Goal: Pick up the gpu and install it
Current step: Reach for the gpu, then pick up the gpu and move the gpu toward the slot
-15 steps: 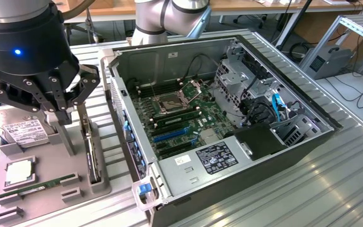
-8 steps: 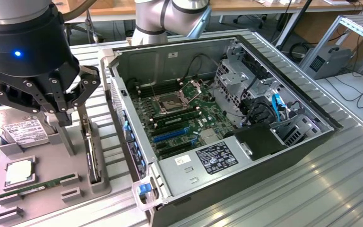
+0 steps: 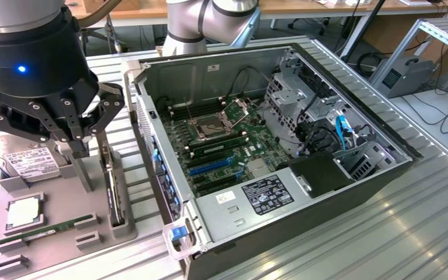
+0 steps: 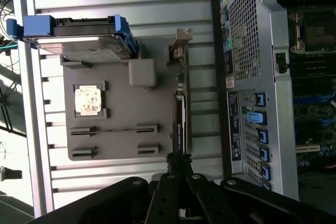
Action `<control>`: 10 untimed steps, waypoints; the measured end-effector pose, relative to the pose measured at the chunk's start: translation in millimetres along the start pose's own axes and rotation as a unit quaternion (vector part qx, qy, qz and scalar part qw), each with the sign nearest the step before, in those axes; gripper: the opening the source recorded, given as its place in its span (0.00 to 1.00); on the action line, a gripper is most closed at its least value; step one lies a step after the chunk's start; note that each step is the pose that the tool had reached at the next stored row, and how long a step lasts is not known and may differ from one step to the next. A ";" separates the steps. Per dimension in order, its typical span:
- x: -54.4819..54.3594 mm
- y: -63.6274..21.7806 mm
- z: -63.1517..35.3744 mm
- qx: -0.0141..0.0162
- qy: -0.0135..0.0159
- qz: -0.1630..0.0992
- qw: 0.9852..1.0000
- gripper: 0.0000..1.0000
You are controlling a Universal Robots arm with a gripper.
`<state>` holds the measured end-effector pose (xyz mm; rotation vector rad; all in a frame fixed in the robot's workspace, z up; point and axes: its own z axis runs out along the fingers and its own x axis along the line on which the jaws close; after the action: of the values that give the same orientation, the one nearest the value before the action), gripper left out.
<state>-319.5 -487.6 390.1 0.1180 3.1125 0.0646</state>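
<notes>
The gpu is a thin dark card standing on its edge in a slot along the side of the grey holder tray nearest the computer. In the wrist view the gpu shows edge-on, with its metal bracket at the far end. My gripper hangs above the tray, a little to the exterior view's left of the card and higher than it. Its fingers are shut together with nothing between them. In the wrist view the gripper lines up with the card's near end.
The open computer case lies to the exterior view's right of the tray, with blue slots on its motherboard. The tray also carries a hard drive, a processor and a green RAM stick. A second arm stands behind the case.
</notes>
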 end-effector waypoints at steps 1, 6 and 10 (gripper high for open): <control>0.0 -0.3 0.0 0.000 0.000 0.000 1.000 0.11; 0.0 -0.5 0.0 0.000 0.000 0.000 1.000 0.11; -0.1 -0.5 0.0 0.000 0.000 0.000 1.000 0.11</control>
<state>-319.4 -488.2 390.1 0.1179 3.1125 0.0646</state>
